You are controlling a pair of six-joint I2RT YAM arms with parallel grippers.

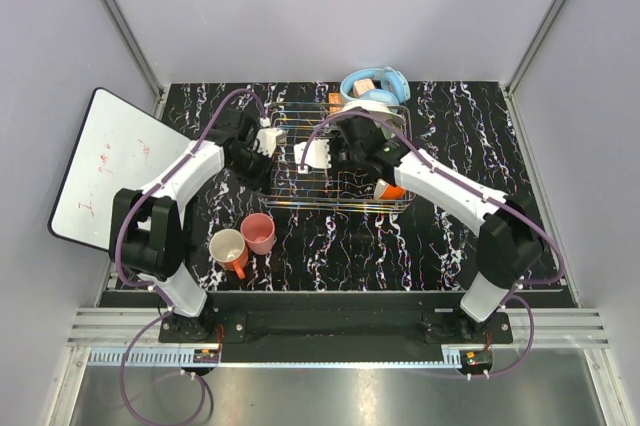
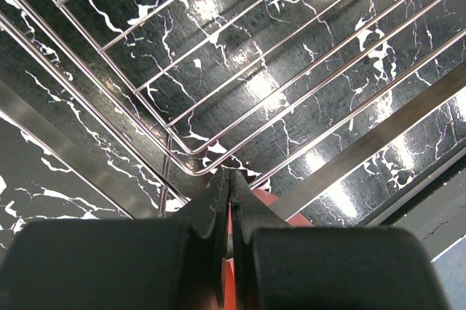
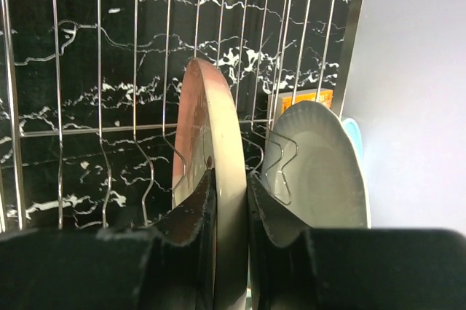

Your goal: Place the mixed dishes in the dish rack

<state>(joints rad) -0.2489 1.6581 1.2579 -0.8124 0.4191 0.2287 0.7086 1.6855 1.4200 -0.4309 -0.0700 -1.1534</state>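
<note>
The right gripper (image 3: 229, 177) is clamped on the rim of the pink-and-cream plate (image 3: 207, 128), which it holds on edge above the wires of the dish rack (image 1: 330, 191); at the plate's 1 to 2 o'clock, behind it, the white plate (image 3: 313, 157) stands upright in the rack's wavy dividers. Seen from overhead, the orange-outside white bowl (image 1: 392, 189) sits at the rack's 5 o'clock corner, partly under the right arm; the light blue headphones (image 1: 375, 84) lie at the rack's 12 to 1 o'clock edge.

The left gripper (image 2: 229, 175) has its fingers pressed together, poised over the rack's rounded corner at 8 o'clock; a thin red sliver shows between them, and I cannot say whether they pinch it or it merely lies behind.

Off the rack, at its 7 o'clock on the black marbled table (image 1: 450, 236), the salmon-pink cup (image 1: 258, 233) and the cream mug with orange handle (image 1: 228, 249) stand mouth-up, touching or nearly so; the white board (image 1: 105, 161) lies at 9 o'clock, overhanging the table's edge.
</note>
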